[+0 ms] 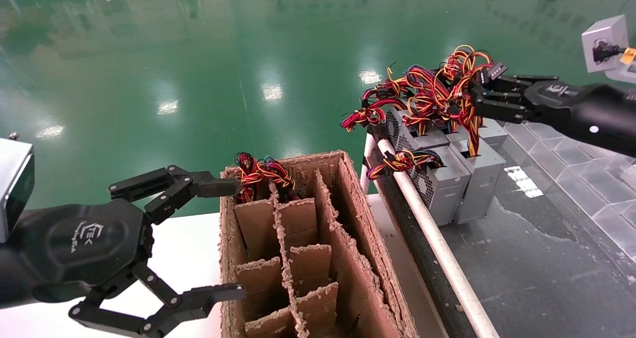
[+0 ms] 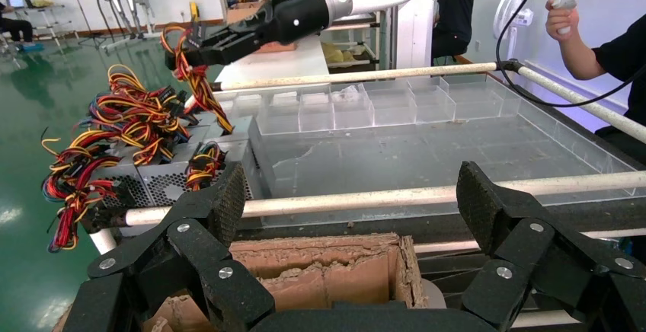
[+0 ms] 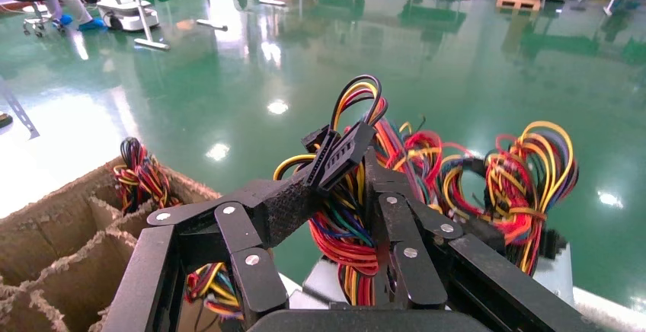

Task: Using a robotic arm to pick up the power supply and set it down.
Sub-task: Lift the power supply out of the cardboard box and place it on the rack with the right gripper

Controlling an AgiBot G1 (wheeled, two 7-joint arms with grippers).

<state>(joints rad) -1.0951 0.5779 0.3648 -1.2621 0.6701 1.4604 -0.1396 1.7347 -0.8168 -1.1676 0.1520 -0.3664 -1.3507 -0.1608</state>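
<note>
Several grey power supplies stand in a row at the far end of a black tray. My right gripper (image 1: 477,97) is above them, shut on the red, yellow and black wire bundle (image 1: 469,122) that rises from one power supply (image 1: 484,179). The wires (image 3: 335,225) are pinched between its fingers, and a black plug (image 3: 339,153) sticks out past the tips. From the left wrist, that gripper (image 2: 202,46) shows holding the bundle over the row. My left gripper (image 1: 236,238) hangs open beside the cardboard box (image 1: 348,218), with nothing between its fingers (image 2: 228,199).
The cardboard box (image 2: 320,263) has dividers, and another wire bundle (image 1: 258,174) pokes from a far cell. A white rail (image 1: 432,228) runs between box and tray. Clear plastic compartments (image 1: 571,149) line the tray's right side. A person (image 2: 602,50) stands beyond the tray.
</note>
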